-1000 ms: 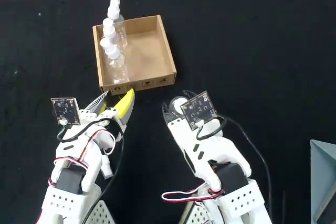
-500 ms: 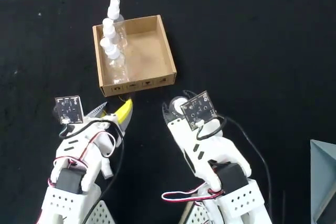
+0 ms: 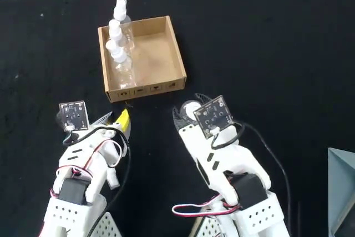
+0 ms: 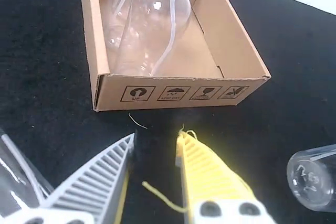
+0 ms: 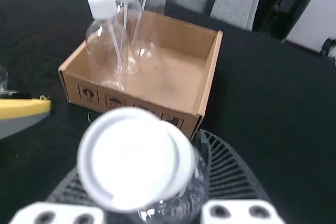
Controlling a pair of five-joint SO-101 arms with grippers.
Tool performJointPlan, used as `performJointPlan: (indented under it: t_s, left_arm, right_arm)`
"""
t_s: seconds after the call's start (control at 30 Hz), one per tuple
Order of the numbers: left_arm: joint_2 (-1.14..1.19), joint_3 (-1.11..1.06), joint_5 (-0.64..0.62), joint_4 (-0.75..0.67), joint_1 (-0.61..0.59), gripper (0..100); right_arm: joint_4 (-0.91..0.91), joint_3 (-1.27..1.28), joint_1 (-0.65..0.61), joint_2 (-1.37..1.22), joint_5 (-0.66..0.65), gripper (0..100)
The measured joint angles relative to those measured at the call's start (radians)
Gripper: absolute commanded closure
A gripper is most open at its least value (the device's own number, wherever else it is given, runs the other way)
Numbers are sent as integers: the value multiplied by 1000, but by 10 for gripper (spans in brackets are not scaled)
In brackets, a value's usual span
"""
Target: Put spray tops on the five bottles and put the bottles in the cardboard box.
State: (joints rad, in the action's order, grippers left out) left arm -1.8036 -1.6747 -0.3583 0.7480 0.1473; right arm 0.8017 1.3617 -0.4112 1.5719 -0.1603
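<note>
- Cardboard box (image 3: pixel 154 54): stands on the black table (image 3: pixel 266 54), far-left of centre, just beyond both arms. Its open top faces up so bottles can be lowered in.
- Three finished bottles (image 3: pixel 126 37): upright in a row along the box's left wall, each with a white spray top. Packing them against one wall leaves the right half of the floor bare, presumably for the two bottles still to come.
- Right gripper (image 3: pixel 188 109): just near of the box's near-right corner, jaws clamped around the clear body of the held bottle (image 5: pixel 134 158).
- The held bottle's round white top faces back toward the wrist and its base points away toward the box. This attitude suits carrying it over the near wall. Seen end-on, it cannot be told whether the top is a fully seated spray head.
- Left gripper (image 4: pixel 156 137): near the box's near-left corner, low over the cloth. Its grey and yellow jaws are parted with nothing between them, so this arm is free, probably to steady or fetch a bottle.
- Clear shape (image 4: pixel 13 177): beside the left gripper's grey jaw, with a thin line inside. It may be the fifth bottle, but this cannot be confirmed.
- Progress, as judged: three of five bottles are boxed and a fourth is in hand.
</note>
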Motion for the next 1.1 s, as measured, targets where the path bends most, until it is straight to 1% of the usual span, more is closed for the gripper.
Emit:
performJointPlan:
  t_s: [0.37,0.53,0.97,1.1]
  left_arm:
    - [0,0,0,0,2,899]
    - [0,0,0,0,-28,973]
    - [0,0,0,0,-29,967]
    - [0,0,0,0,-29,967]
  right_arm:
    - [0,-143,0,2,-34,900]
    - [0,-193,0,2,-34,900]
    - [0,-414,0,-3,-38,900]
    - [0,-506,2,-107,-40,900]
